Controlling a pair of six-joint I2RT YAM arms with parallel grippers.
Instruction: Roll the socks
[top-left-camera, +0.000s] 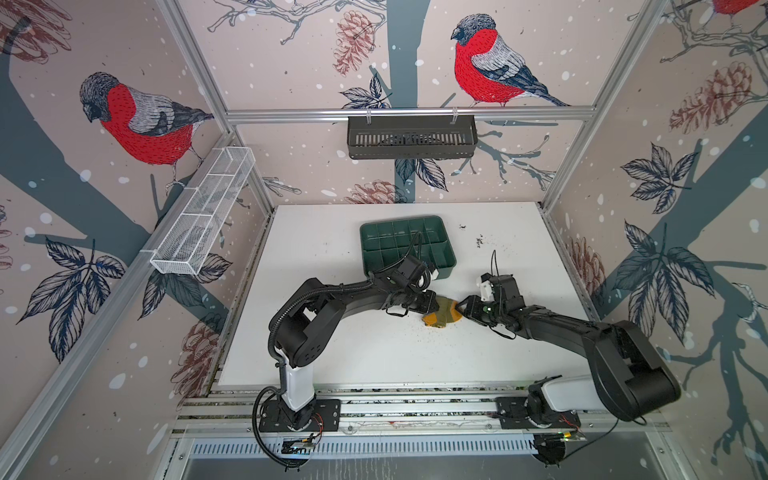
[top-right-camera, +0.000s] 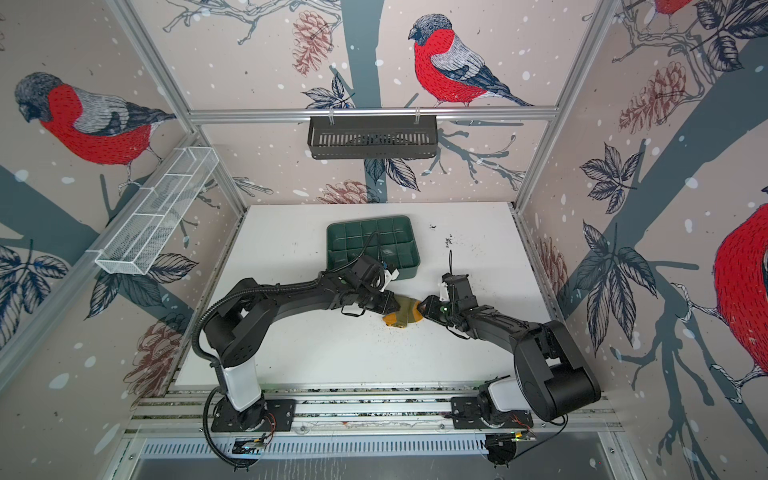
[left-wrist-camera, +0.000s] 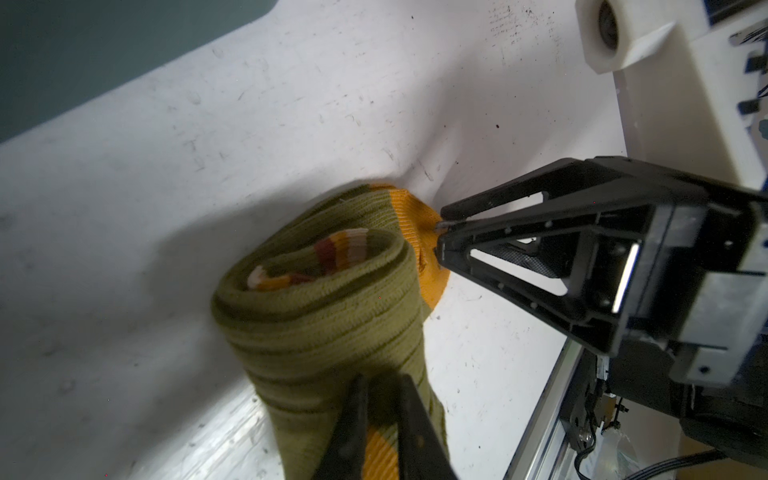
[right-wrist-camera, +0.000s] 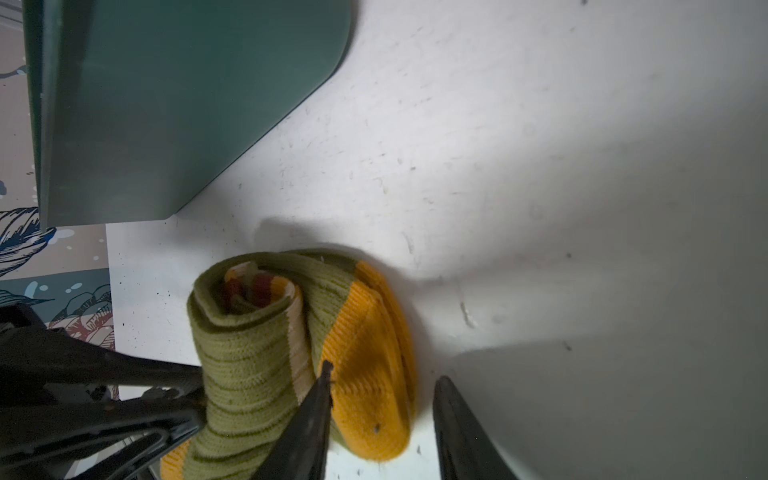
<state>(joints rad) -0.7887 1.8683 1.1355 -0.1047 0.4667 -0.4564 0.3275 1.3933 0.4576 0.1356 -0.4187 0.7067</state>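
White tabletop (top-left-camera: 332, 340), scuffed and speckled, bird-print walls all round. Mid-table lie the socks (top-left-camera: 444, 319) (top-right-camera: 405, 316) as a loose roll, with the striped cuff coiled inside and the orange toe outermost. They are near the green tray (top-left-camera: 386, 239) but apart from it. The left gripper (left-wrist-camera: 380, 384) is clamped on the roll's olive end. The right gripper (right-wrist-camera: 382, 376) stands parted at the orange toe, one finger (right-wrist-camera: 322, 386) on the knit, the other on bare table beside it.
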